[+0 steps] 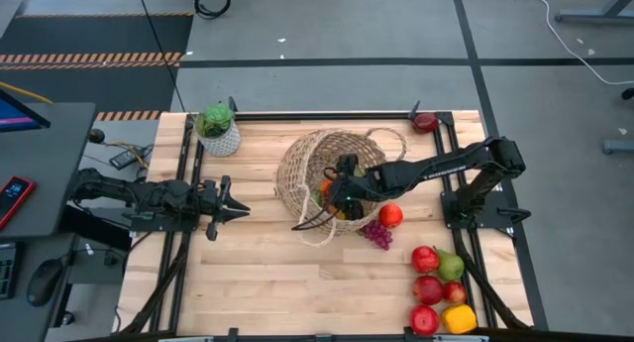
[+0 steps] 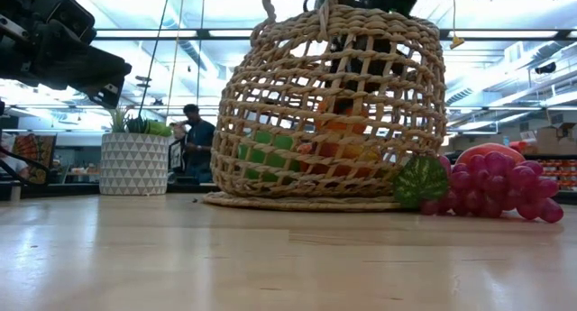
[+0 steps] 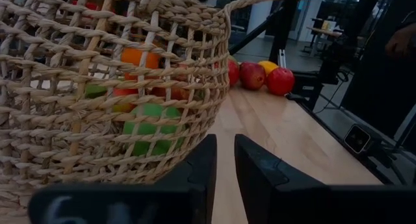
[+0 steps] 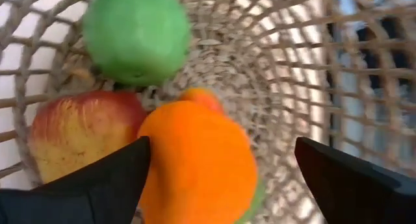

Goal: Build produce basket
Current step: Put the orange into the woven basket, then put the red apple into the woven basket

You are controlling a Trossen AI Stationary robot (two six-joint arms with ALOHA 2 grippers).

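Note:
The woven basket [image 1: 317, 169] stands on its base [image 2: 297, 201] at the table's middle. Inside it lie a green apple [image 4: 136, 32], a red-yellow apple [image 4: 78, 133] and an orange [image 4: 195, 159]. My right gripper [image 4: 222, 146] reaches down into the basket from the right, open, with the orange between and below its fingers. Purple grapes [image 1: 377, 234] and a red fruit [image 1: 390, 215] lie beside the basket on its near right. My left gripper [image 1: 241, 211] waits slightly open at the table's left, pointing level at the basket. My right gripper stands open on either side of the orange, slanting down from above. One finger [image 4: 97, 185] shows right against the orange's side [image 4: 153, 165]. Whether it touches the fruit, I cannot tell.
Red apples [image 1: 425, 259], a pear [image 1: 451, 267] and a yellow pepper [image 1: 459, 319] lie at the near right corner. A white pot with a green plant [image 1: 217, 129] stands far left. A red fruit [image 1: 425, 121] sits at the far right corner. Bare wood lies along the near edge.

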